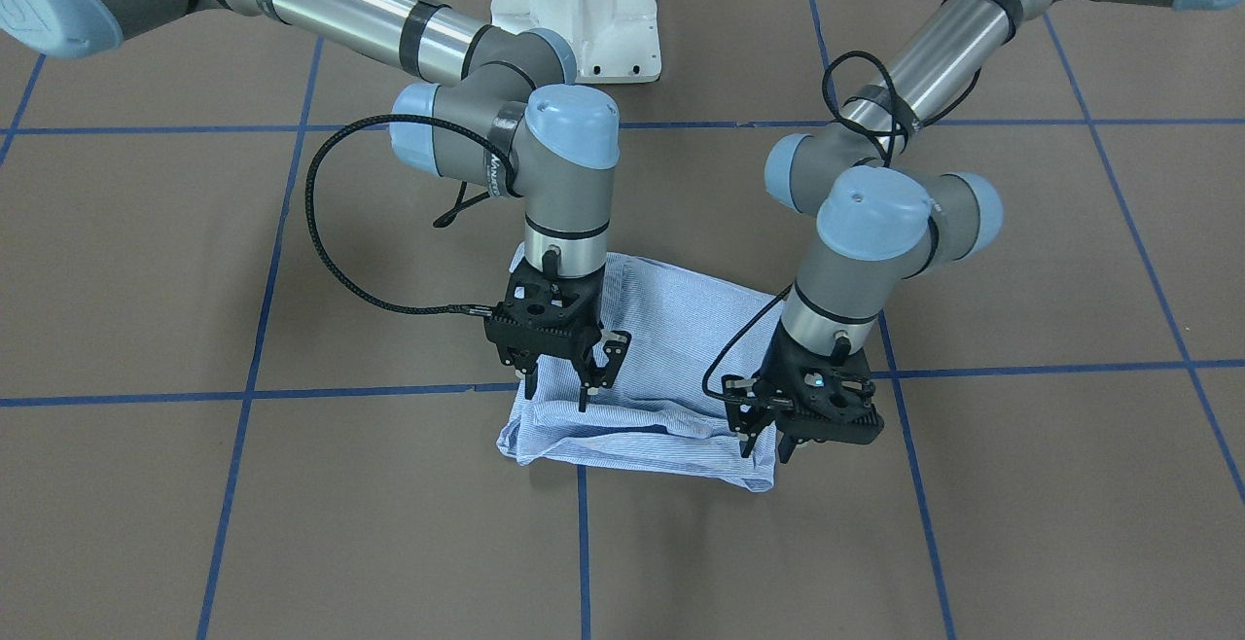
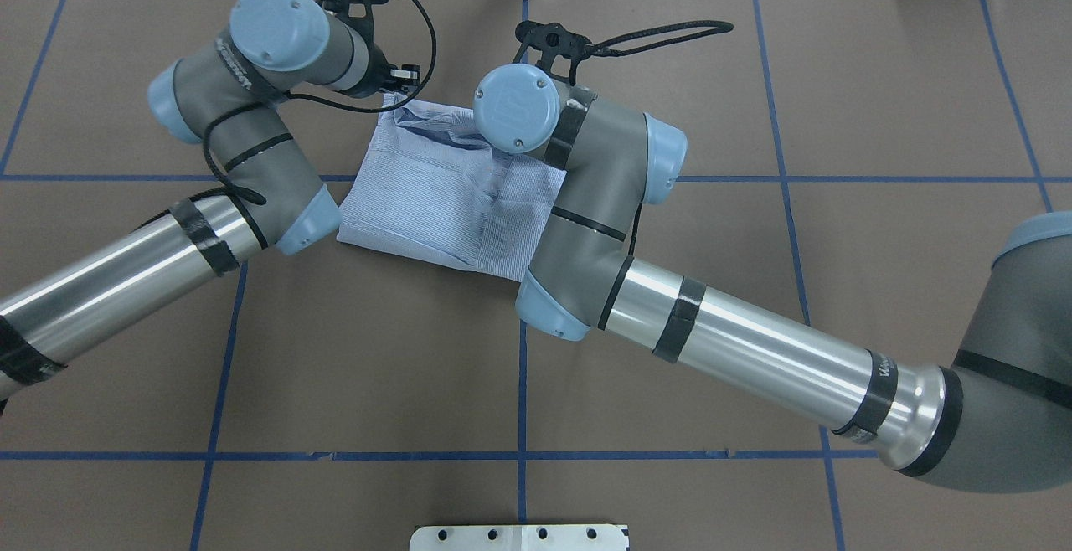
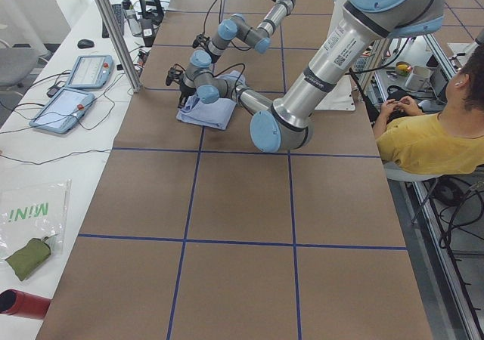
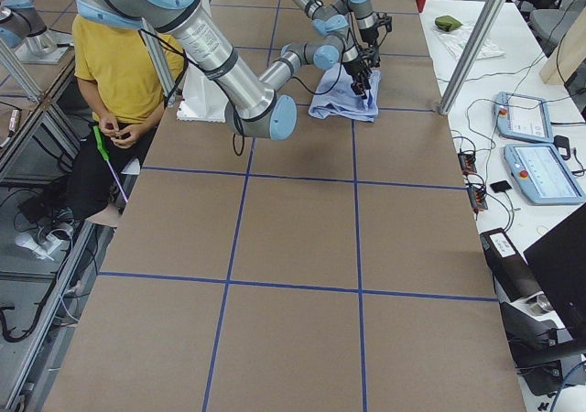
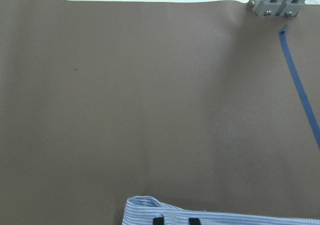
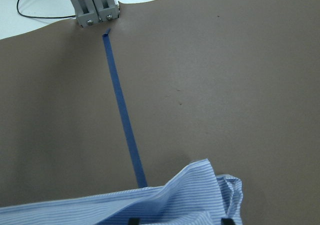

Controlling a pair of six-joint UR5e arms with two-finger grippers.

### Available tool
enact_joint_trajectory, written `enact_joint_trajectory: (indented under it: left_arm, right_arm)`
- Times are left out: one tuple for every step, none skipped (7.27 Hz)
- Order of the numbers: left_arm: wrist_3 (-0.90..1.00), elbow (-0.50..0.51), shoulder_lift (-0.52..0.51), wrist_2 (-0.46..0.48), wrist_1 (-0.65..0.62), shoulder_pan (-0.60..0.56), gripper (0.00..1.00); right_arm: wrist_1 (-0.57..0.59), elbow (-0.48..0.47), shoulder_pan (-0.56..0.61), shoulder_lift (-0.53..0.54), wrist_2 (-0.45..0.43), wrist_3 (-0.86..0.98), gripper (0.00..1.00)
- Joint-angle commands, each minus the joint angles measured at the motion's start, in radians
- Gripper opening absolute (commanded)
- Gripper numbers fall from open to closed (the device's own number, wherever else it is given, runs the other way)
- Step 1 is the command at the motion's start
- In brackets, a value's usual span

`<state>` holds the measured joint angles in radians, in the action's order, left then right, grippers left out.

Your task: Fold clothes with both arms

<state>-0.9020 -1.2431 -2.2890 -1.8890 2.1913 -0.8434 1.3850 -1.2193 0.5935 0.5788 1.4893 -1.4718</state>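
Observation:
The light blue-and-white striped shirt (image 1: 661,348) lies folded into a small rectangle on the brown table; it also shows in the overhead view (image 2: 435,199). My left gripper (image 1: 765,445) stands at the shirt's near corner on the view's right. In the left wrist view its fingertips (image 5: 158,220) are close together with the shirt's edge (image 5: 225,217) between them. My right gripper (image 1: 556,399) is over the shirt's other near corner, jaws about half open. In the right wrist view the shirt's raised fold (image 6: 165,200) lies between its fingertips (image 6: 134,220).
The white pedestal base (image 1: 574,8) stands behind the shirt. A metal post (image 6: 92,5) rises at the table's far edge. Blue tape lines (image 1: 584,543) grid the table. A seated person in yellow (image 3: 431,143) and teach pendants (image 4: 540,169) are beside the table.

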Motion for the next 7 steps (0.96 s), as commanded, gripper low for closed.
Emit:
enact_joint_trajectory:
  left_arm:
    - [0.098, -0.122, 0.103, -0.102, -0.001, -0.042, 1.0]
    - [0.103, -0.13, 0.114, -0.102, -0.001, -0.042, 1.0]
    - [0.104, -0.13, 0.117, -0.102, -0.001, -0.057, 1.0]
    - [0.104, -0.145, 0.131, -0.104, -0.001, -0.068, 1.0]
    - [0.104, -0.182, 0.16, -0.105, -0.004, -0.074, 1.0]
    - [0.104, -0.208, 0.18, -0.136, -0.008, -0.088, 1.0]
    - [0.104, -0.222, 0.195, -0.154, -0.008, -0.101, 1.0]
  right_arm:
    - [0.003, 0.0, -0.017, -0.022, 0.04, -0.027, 1.0]
    - [0.003, 0.006, -0.047, -0.02, 0.029, -0.033, 1.0]
    - [0.003, 0.041, -0.066, -0.031, 0.004, -0.033, 1.0]
    - [0.002, 0.137, -0.076, -0.083, -0.067, -0.03, 0.99]
    - [-0.001, 0.214, -0.077, -0.126, -0.105, -0.022, 0.98]
    - [-0.004, 0.287, -0.083, -0.151, -0.174, -0.016, 0.98]
    - [-0.014, 0.356, -0.084, -0.16, -0.222, -0.013, 0.97]
